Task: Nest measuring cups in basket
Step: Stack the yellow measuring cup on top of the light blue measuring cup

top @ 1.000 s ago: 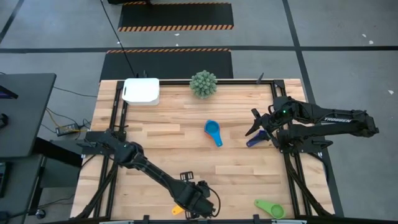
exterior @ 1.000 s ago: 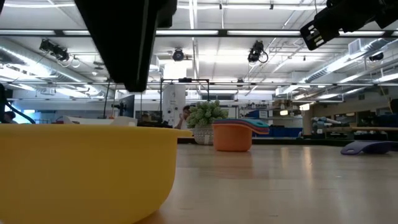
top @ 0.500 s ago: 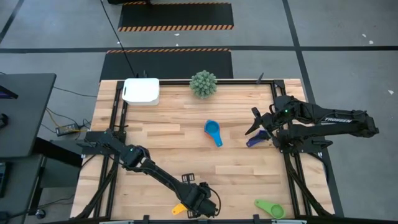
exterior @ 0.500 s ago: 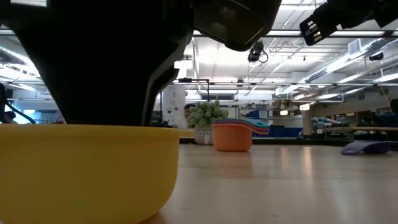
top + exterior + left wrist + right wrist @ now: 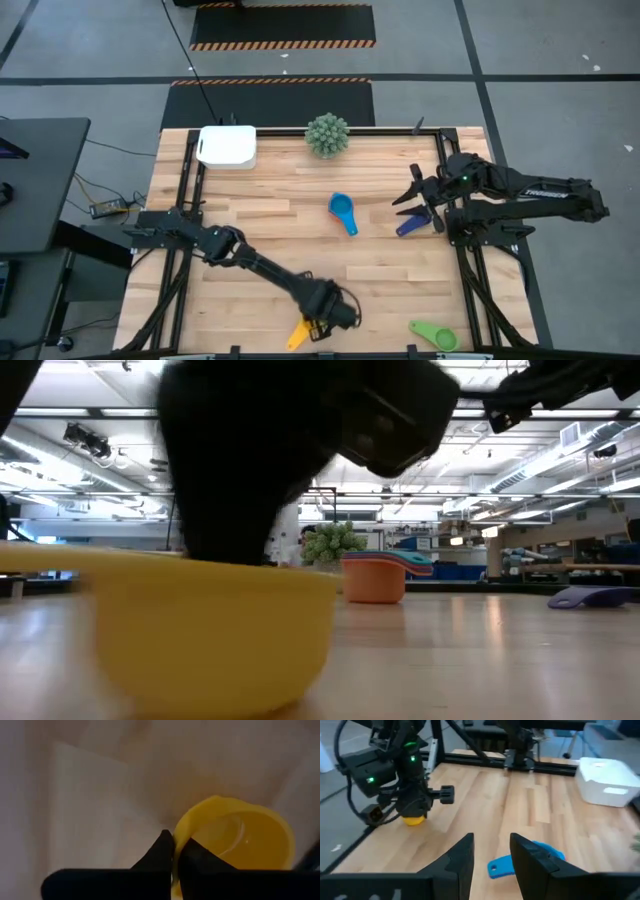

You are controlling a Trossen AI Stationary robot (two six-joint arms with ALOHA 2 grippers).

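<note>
At the tabletop's [image 5: 300, 240] near edge, the yellow measuring cup [image 5: 300, 334] sits under the left gripper [image 5: 322, 326], whose jaws are pressed together on the cup's rim, as the left wrist view shows. Toward the middle lies a light blue measuring cup [image 5: 343, 213]; a dark blue one [image 5: 408, 226] rests just below the right gripper [image 5: 414, 204], whose jaws stand apart, holding nothing. A green cup [image 5: 433, 333] lies near the front right corner. The white basket [image 5: 227, 146] sits at the far left corner, well apart from every cup, with the spiky green plant [image 5: 327, 135] beside it.
</note>
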